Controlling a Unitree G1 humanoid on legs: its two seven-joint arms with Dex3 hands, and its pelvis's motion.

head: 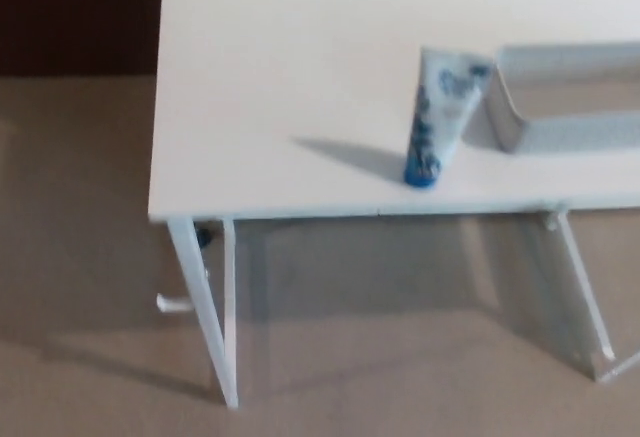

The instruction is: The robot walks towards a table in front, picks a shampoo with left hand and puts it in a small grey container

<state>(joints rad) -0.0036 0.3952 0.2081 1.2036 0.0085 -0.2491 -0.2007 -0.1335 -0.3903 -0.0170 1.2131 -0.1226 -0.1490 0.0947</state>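
A white and blue shampoo tube (440, 115) stands upright on its blue cap near the front edge of a white table (280, 77). Just to its right lies a shallow grey container (560, 132), cut off by the picture's right edge and with nothing seen inside. The tube stands close to the container's left wall, without clear contact. Neither of my hands shows in the head view.
The table's white legs (205, 307) stand on a beige floor (90, 257), with another leg at the right (585, 292). A dark wall or panel (80, 12) lies at the far left behind the table.
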